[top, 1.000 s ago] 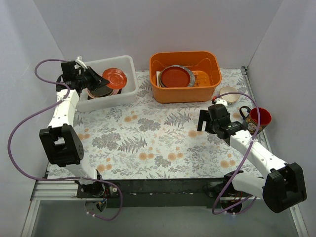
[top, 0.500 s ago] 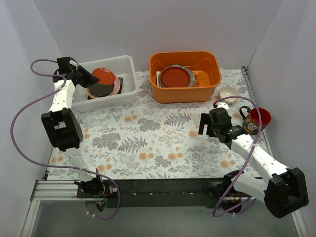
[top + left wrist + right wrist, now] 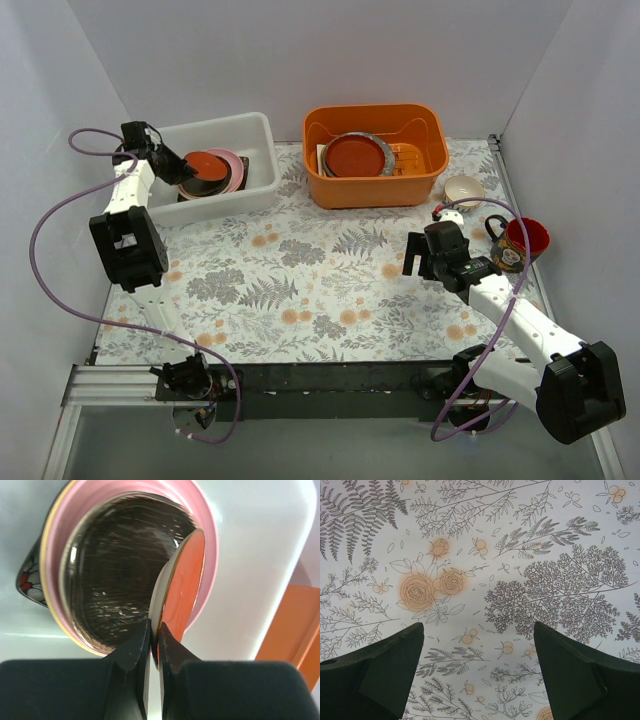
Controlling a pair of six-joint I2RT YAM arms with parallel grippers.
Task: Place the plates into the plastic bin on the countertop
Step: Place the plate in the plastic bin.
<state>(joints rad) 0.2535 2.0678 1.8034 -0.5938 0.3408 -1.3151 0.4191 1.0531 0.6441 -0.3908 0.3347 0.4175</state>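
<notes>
Left gripper (image 3: 154, 630): pinched tight on the rim of the small red plate (image 3: 186, 582); it reaches in over the left end of the plastic bin (image 3: 262, 128)
Small red plate: inside the plastic bin, tilted up on edge; its free side hangs over the stack lying there; whether it touches that stack cannot be told
Stack in the bin: a glossy black plate (image 3: 110, 580) sits nested in a pink plate (image 3: 209, 540); a corner of the black square floral plate (image 3: 27, 577) shows from beneath them
Plastic bin: stands on the countertop (image 3: 300, 275) at its far left corner
Right gripper (image 3: 477, 627): jaws spread wide, holding nothing; it hovers above bare printed countertop, well apart from the bin, to the bin's right and nearer the arm bases
Orange tub (image 3: 375, 190): just beside the bin on its right, not touching; a red plate and other dishes lie in it
Cream bowl (image 3: 464, 187): beyond the orange tub, well to the bin's right
Red mug (image 3: 527, 238): near the bowl, farthest from the bin
</notes>
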